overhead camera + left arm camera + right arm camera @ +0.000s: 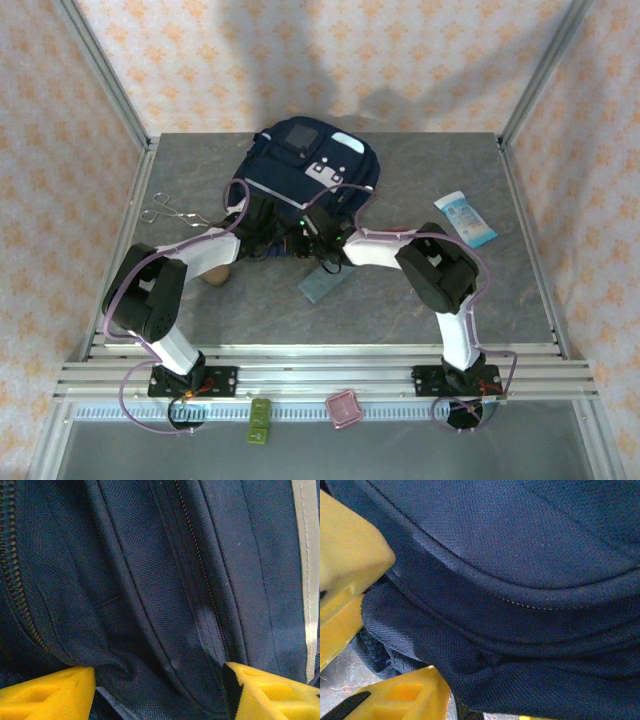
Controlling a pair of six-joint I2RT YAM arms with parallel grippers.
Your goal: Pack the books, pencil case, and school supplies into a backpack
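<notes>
The navy backpack (305, 160) lies at the back middle of the table, grey patch and white strip facing up. Both arms reach to its near edge. My left gripper (268, 225) has a bunched fold of the backpack's fabric (150, 630) between its yellow fingers (50, 692), beside a zipper line. My right gripper (318, 225) is closed on a thick folded rim of the backpack (520, 645), with one yellow finger (400, 695) low on the left. The grey-blue pencil case (325, 283) lies on the table just below the right gripper. A rounded tan object (215, 272) peeks out under the left arm.
Metal scissors (170, 210) lie at the left, a white-and-blue tube (465, 218) at the right. A red piece (343, 408) and a grey-green piece (261, 420) sit on the front rail between the arm bases. Metal frame posts border the table.
</notes>
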